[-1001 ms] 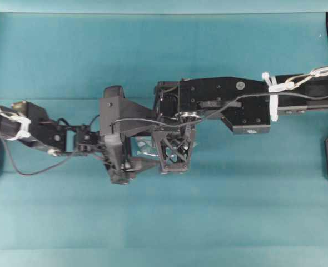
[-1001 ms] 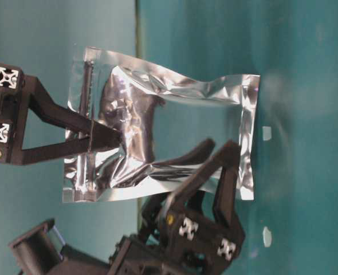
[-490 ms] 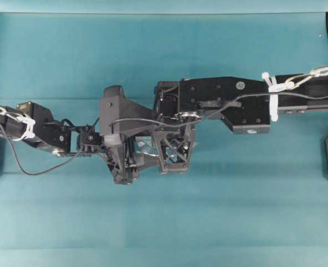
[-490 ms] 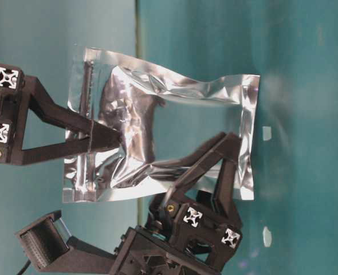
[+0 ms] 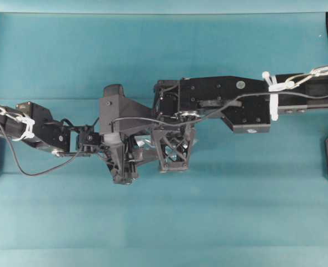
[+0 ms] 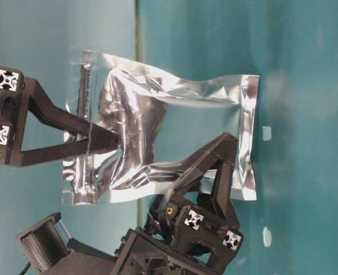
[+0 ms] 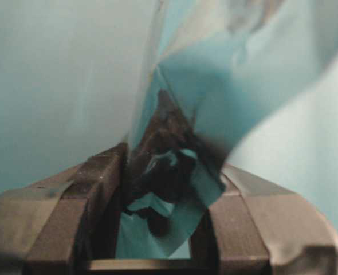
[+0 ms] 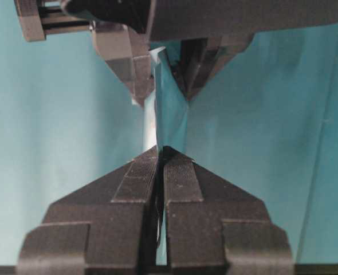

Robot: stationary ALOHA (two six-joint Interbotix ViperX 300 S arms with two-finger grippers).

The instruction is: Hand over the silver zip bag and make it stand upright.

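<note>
The silver zip bag (image 6: 157, 143) is seen in the middle of the table-level view, held clear in front of the teal cloth (image 6: 306, 69), its crinkled foil face turned to the camera and its zip strip lying along the left edge of the frame's picture of it. In the overhead view only a thin bright sliver of the bag (image 5: 147, 146) is visible, between the two black arms at the centre of the frame. The zip end is pinched by the right gripper (image 6: 114, 139), which enters from the left edge of the table-level view; in the right wrist view its two ribbed fingers (image 8: 183, 183) are pressed flat together on the bag's thin edge (image 8: 163, 114). The opposite part of the bag is taken by the left gripper (image 6: 212, 157), which rises from the bottom centre of the table-level view; in the left wrist view crumpled foil (image 7: 169, 166) is seen squeezed between its two fingers (image 7: 100, 189), which are drawn in against the foil on both sides with a narrow gap left between them. Teal cloth fills the background of every view, and two small pale marks (image 6: 266, 133) are seen on it at the right of the table-level frame.
</note>
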